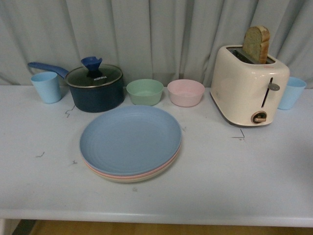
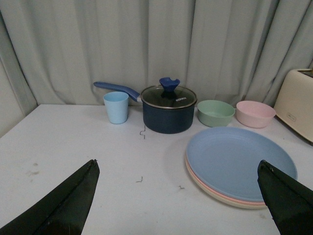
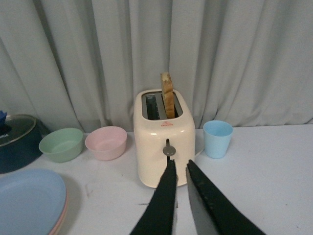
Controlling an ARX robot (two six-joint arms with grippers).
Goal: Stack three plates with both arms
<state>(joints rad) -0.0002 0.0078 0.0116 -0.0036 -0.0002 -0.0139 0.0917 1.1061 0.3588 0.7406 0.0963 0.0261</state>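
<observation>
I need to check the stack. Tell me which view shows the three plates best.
The front view: the whole stack of plates shows, blue on top, with pink and cream rims beneath. The left wrist view shows them too, partly cut off by a claw finger. The right wrist view catches only an edge.

tapered matte black hand (image 3: pixel 179 171) fingers

blue plate (image 1: pixel 129 138) over pink (image 1: pixel 146 175) and cream (image 1: pixel 132 180)
</observation>
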